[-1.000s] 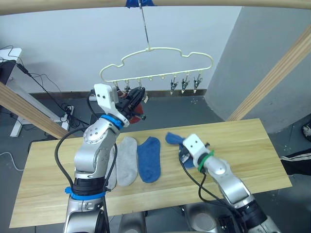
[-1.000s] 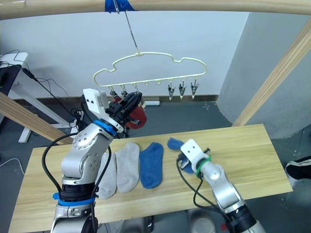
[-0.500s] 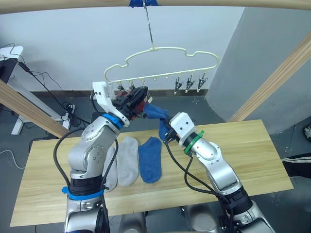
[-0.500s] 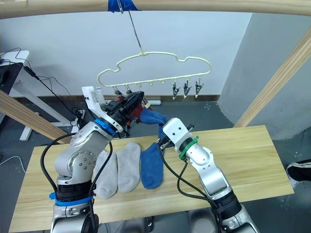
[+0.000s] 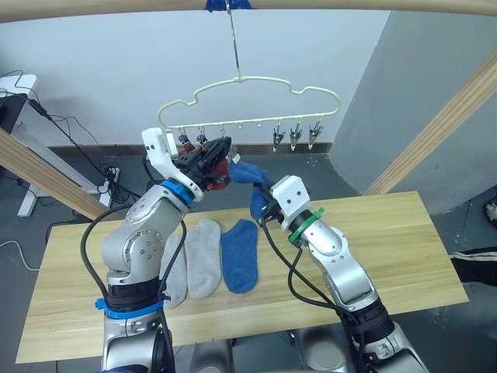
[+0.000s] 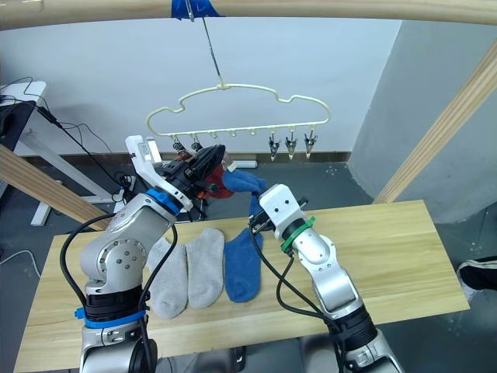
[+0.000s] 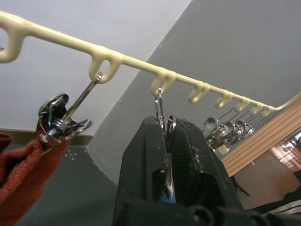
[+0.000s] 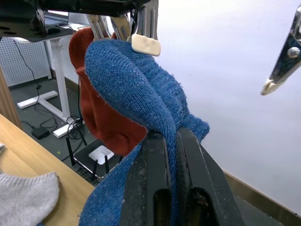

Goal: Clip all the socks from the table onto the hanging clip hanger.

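The cream clip hanger (image 5: 248, 81) hangs from the top pole by its long hook. My left gripper (image 5: 220, 151) is shut on the third clip (image 7: 163, 136) from the left, squeezing it. My right gripper (image 5: 261, 199) is shut on a blue sock (image 5: 244, 172) and holds its upper end up against that clip. A rust-red sock (image 8: 101, 117) hangs from the clips just left of it. On the table (image 5: 388, 241) lie two grey socks (image 5: 203, 256) side by side and a second blue sock (image 5: 239, 255).
Three free metal clips (image 5: 295, 136) hang at the hanger's right end. Slanted wooden poles (image 5: 435, 124) rise on the right and on the left (image 5: 46, 179), under the top pole (image 5: 349, 6). A white desk (image 5: 15, 89) with cables stands on the floor at far left.
My right gripper has lifted the blue sock off the table up to the clip in my left gripper. The hanger swung right, then back left.
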